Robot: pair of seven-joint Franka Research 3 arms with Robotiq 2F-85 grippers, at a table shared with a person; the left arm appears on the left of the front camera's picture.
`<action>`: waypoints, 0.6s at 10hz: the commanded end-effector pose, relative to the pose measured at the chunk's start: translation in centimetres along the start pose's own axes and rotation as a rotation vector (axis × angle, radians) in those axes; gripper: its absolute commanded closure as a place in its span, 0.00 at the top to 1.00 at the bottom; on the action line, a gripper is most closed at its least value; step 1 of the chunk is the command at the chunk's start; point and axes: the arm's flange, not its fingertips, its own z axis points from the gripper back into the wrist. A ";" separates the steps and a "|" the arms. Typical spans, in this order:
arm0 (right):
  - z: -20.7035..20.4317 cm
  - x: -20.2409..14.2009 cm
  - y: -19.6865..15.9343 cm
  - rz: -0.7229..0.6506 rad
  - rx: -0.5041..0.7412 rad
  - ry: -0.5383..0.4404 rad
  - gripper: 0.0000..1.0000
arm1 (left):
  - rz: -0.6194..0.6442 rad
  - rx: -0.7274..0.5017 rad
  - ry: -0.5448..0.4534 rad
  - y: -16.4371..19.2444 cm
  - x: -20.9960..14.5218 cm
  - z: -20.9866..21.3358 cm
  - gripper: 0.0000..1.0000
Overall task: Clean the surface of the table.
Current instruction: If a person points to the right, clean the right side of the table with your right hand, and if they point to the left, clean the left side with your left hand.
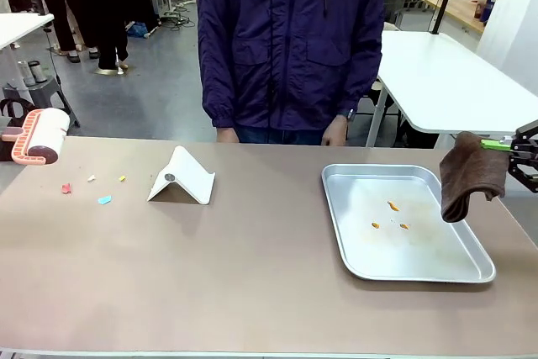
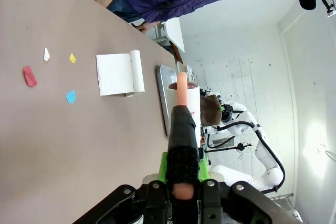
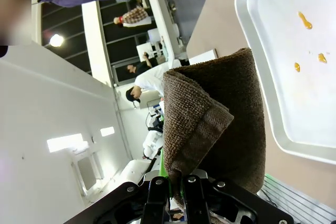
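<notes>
Closest in, the table (image 1: 252, 292) ran the full width of the front view, its beige-brown top bare along the near edge. At 3 o'clock from its middle, a silver tray (image 1: 420, 245) lay flat on the top, with three orange specks (image 1: 392, 205) on its floor. Over at 9 o'clock, bits of paper dotted the top, all apart from one another: a red scrap (image 1: 66, 188), a blue scrap (image 1: 104, 200), a white scrap (image 1: 91, 178) and a yellow scrap (image 1: 123, 178). Near them, toward 11 o'clock, a white folded stand (image 1: 181, 178) sat tent-like on the top.

And there at the tray's 2 o'clock corner was the right gripper (image 1: 514, 147), in from the side and pressed together on a brown cloth (image 1: 471, 176). The cloth hung folded over the tray's right rim; whether it touched the metal could not be told.

At 10 o'clock, by the table's far left corner, was a lint roller (image 1: 44, 134). The left wrist view caught the left gripper (image 2: 182, 177) clamped on its black-wrapped pink handle.

At 12 o'clock a person (image 1: 290, 39) in a dark jacket stood against the far edge, hands (image 1: 334, 131) low beside it. Behind, at 2 o'clock, stood a white table (image 1: 445, 81).
</notes>
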 end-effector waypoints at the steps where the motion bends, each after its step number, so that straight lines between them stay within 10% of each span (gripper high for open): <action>1: -0.1 -0.2 0.1 0.002 0.002 0.004 0.00 | 0.013 0.003 0.001 -0.4 0.2 0.1 0.17; 6: -0.1 -0.2 0.1 0.002 0.002 0.004 0.00 | 0.013 0.003 0.001 -0.4 0.2 0.1 0.17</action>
